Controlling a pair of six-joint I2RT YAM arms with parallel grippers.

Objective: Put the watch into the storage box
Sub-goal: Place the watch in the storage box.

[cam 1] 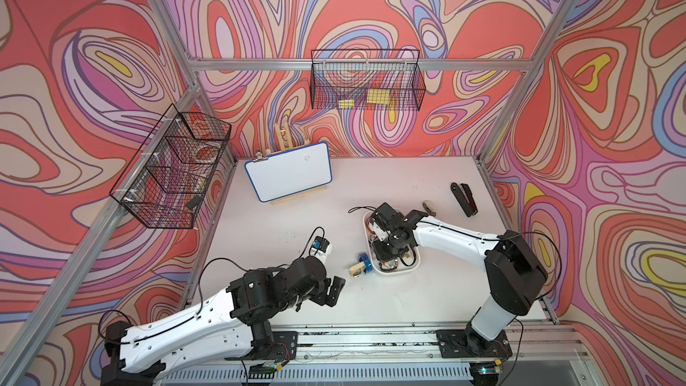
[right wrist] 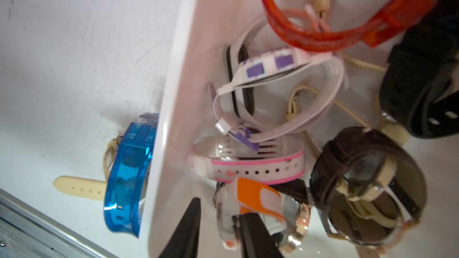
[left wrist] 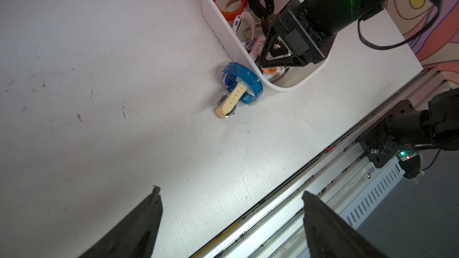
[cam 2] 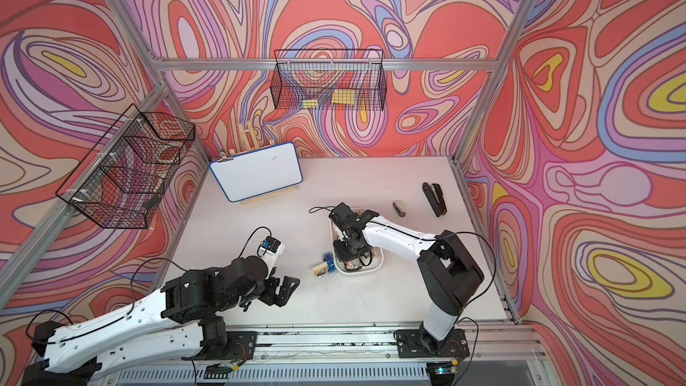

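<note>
Orange-and-white watch (right wrist: 250,199) lies inside the storage box (right wrist: 178,95), at the box's end nearest the robot's base. It sits on the box floor among other watches: a pink-and-white one (right wrist: 248,167), a purple-and-white one (right wrist: 270,64), a brown-strapped one (right wrist: 347,160), a black one (right wrist: 422,83) and a translucent red-orange one (right wrist: 323,33).

Right tool (right wrist: 217,215) reaches down into the box. Its fingers stand slightly apart with the watch's white strap between them. A gap shows at one finger, and the strap lies against the other.

Storage box rests on the white counter (cam 1: 260,235), right of centre in both top views.

Outside the box, just beside its wall, a translucent blue watch (left wrist: 244,80) and a cream-strapped watch (left wrist: 231,100) lie on the counter, touching each other.

Left tool (left wrist: 231,191) hangs over bare counter near the front rail, well apart from the box. Its fingers are spread wide with nothing between them.

Further back, a whiteboard (cam 1: 288,170) leans on a wooden stand. A black stapler (cam 1: 463,198) lies near the right edge of the counter.
</note>
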